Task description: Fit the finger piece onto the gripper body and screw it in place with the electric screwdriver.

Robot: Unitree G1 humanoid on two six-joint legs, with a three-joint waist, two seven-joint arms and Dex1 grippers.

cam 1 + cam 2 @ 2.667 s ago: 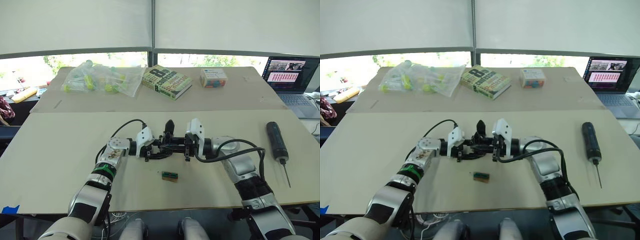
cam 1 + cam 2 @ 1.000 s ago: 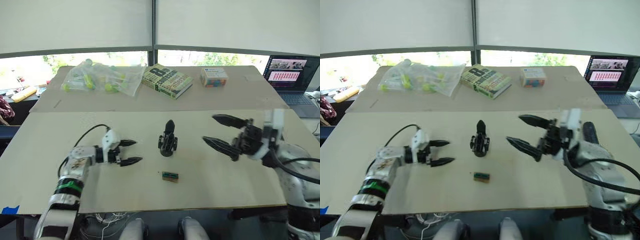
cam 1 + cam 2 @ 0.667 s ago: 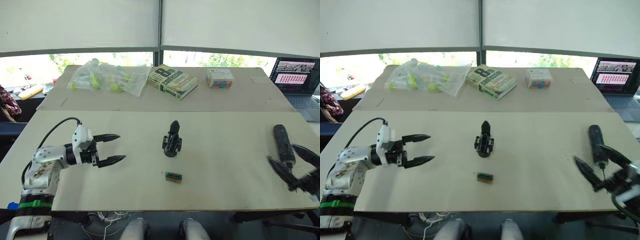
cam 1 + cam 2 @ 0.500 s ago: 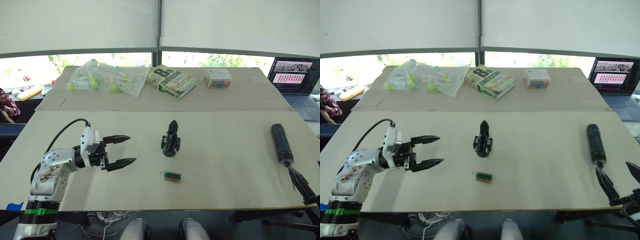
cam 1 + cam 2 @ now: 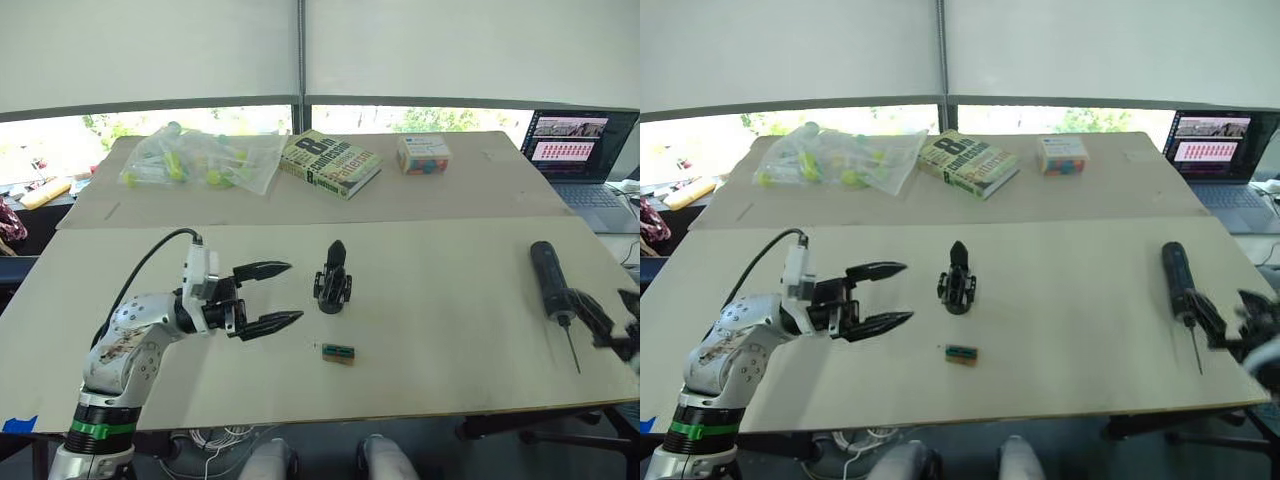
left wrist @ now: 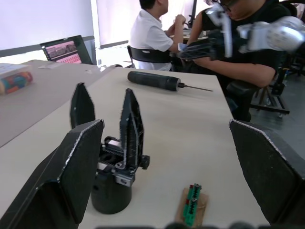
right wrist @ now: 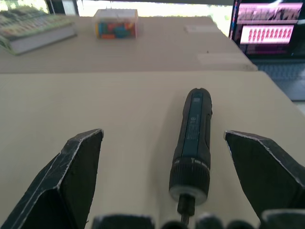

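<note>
Right end effector (image 7: 188, 224) spread wide around screwdriver (image 7: 193, 140) at tabletop's (image 5: 440, 290) 3 o'clock; likely rigid, top-heavy, roll-prone: grip mid-barrel; left end effector (image 5: 279, 296) apart.

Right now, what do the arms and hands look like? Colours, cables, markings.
The left arm has silver-white shells with a green band low down and a black cable looping over it. The left hand has a white body and two long black fingers tapering to points. The right hand shows the same black fingers; the pads are broad, matte and pale-edged.
</note>
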